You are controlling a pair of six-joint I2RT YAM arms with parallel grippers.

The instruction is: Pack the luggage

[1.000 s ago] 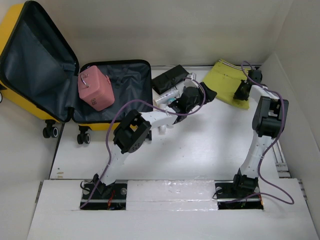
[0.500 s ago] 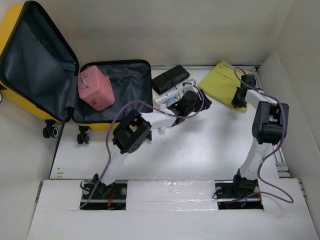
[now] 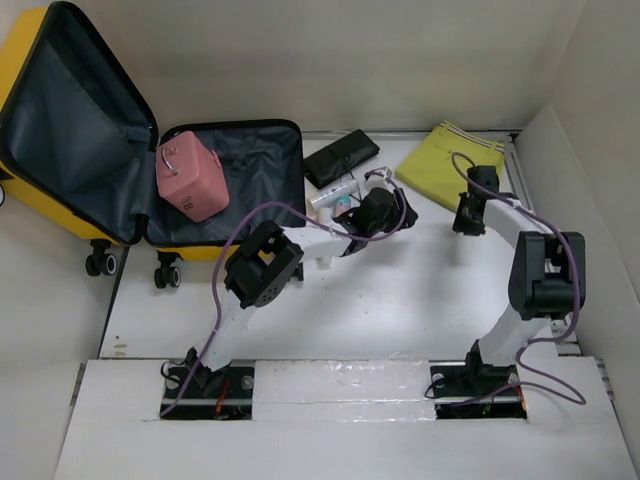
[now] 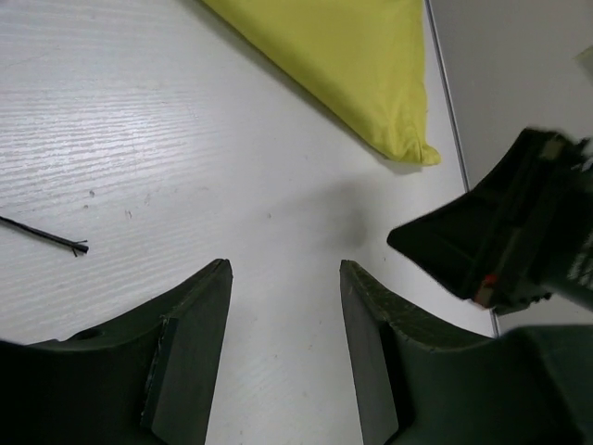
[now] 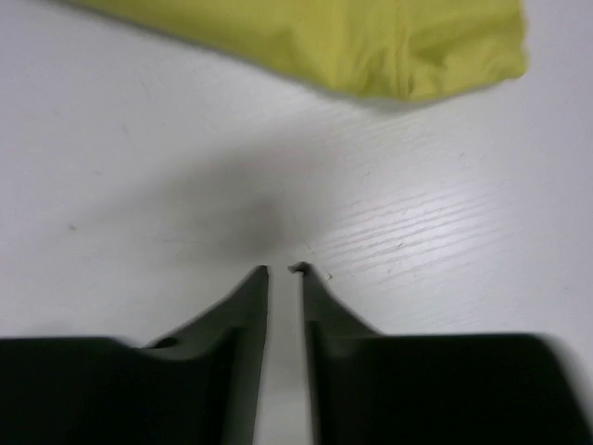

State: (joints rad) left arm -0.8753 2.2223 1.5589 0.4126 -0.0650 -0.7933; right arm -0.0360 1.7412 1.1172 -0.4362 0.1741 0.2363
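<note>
The yellow suitcase (image 3: 22,45) lies open at the far left, its lid propped up and the dark grey lining showing. A pink case (image 3: 190,180) sits inside the lower half. A folded yellow cloth (image 3: 445,160) lies at the far right; it also shows in the left wrist view (image 4: 352,65) and the right wrist view (image 5: 371,37). My left gripper (image 3: 392,212) (image 4: 283,269) is open and empty over bare table. My right gripper (image 3: 464,222) (image 5: 283,269) is shut and empty, just off the cloth's near edge.
A black pouch (image 3: 340,157) and white toiletry tubes (image 3: 333,195) lie between the suitcase and the left gripper. A thin black wire (image 4: 42,236) lies on the table. The right gripper's body (image 4: 519,232) is close to the left fingers. Walls stand behind and to the right.
My right gripper has come back off the yellow cloth toward the near side, and the cloth now lies flatter. My left gripper has drawn back a little to the left.
</note>
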